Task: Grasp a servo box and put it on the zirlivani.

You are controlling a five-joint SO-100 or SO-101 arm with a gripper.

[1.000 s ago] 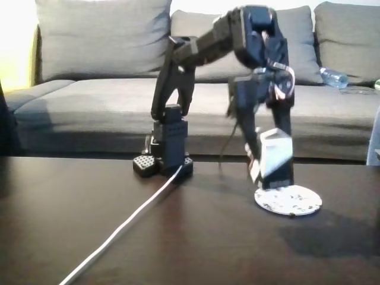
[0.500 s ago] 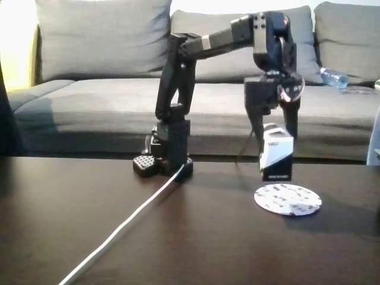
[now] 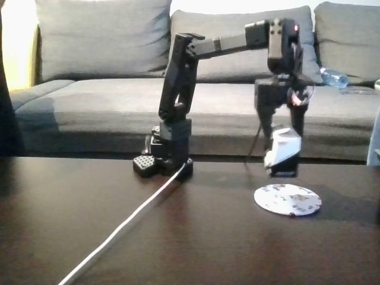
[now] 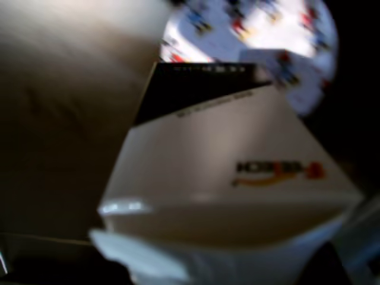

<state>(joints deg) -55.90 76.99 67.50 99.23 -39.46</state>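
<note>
Fixed view: the gripper (image 3: 281, 155) hangs from the arm (image 3: 228, 43), clamped on the servo box (image 3: 283, 150), which is held clear of the dark table (image 3: 89, 225), just above and toward eleven o'clock of the zirlivani (image 3: 287, 199) lying flat on the tabletop.

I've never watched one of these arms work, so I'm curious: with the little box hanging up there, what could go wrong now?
The servo box hangs in the gripper above the dark table, over the rear part of the white disc. Released here, it would probably land at least partly on the disc. The disc is about twice as wide as the box, but an off-centre placement might leave the box overhanging its edge. The box also looks tilted in the wrist view, so it could tip on landing.
</note>
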